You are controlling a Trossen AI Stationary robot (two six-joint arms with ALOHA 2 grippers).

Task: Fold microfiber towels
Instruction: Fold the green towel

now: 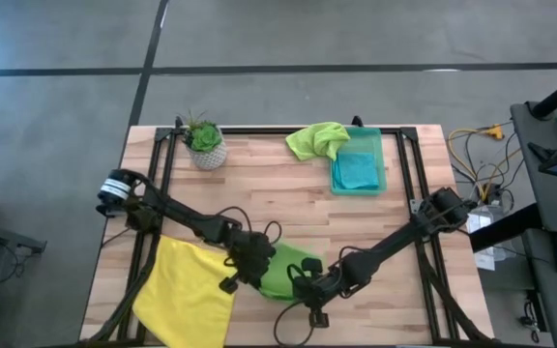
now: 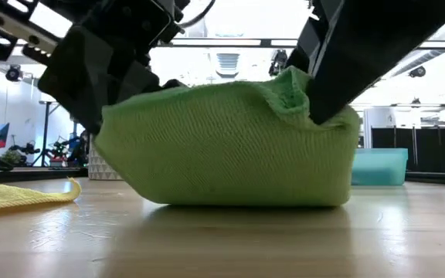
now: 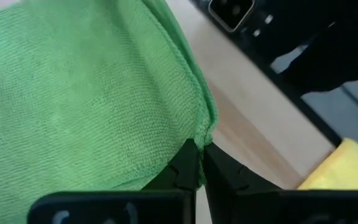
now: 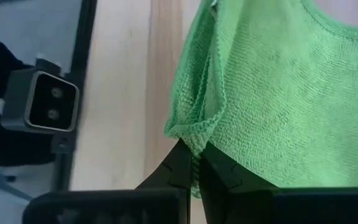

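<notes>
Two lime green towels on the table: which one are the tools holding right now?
The lime green towel at the table's near edge, beside the yellow towel; both tools pinch its edges. The other lime towel lies bunched, untouched, by the green bin.

Light was bright and even over the table (image 1: 356, 222), with soft shadows. From table height, the ceiling lamps behind the green towel (image 2: 230, 147) glared white (the room blown out), and the near wood was blurred and shiny.
</notes>
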